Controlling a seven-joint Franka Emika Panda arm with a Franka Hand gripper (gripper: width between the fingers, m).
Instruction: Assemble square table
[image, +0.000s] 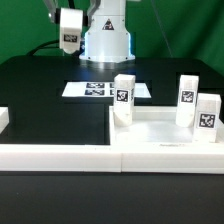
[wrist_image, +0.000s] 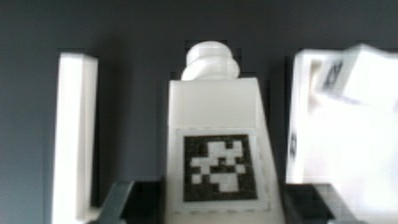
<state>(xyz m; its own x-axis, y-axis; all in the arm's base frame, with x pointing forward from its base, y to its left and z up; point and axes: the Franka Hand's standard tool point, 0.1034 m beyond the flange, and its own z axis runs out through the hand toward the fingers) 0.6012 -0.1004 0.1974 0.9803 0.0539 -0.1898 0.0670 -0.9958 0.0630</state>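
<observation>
three upright leg blocks stand on the square top (image: 160, 135): one (image: 123, 99) toward the exterior view's left, two (image: 187, 101) (image: 207, 120) close together at its right. open tray floor lies between them. the marker board (image: 95, 90) lies flat behind, near the left one.

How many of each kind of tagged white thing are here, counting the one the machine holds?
Small white plastic tagged leg blocks standing: 3
Same leg block held in the hand: 1
Flat white marker board: 1
Total: 5
</observation>
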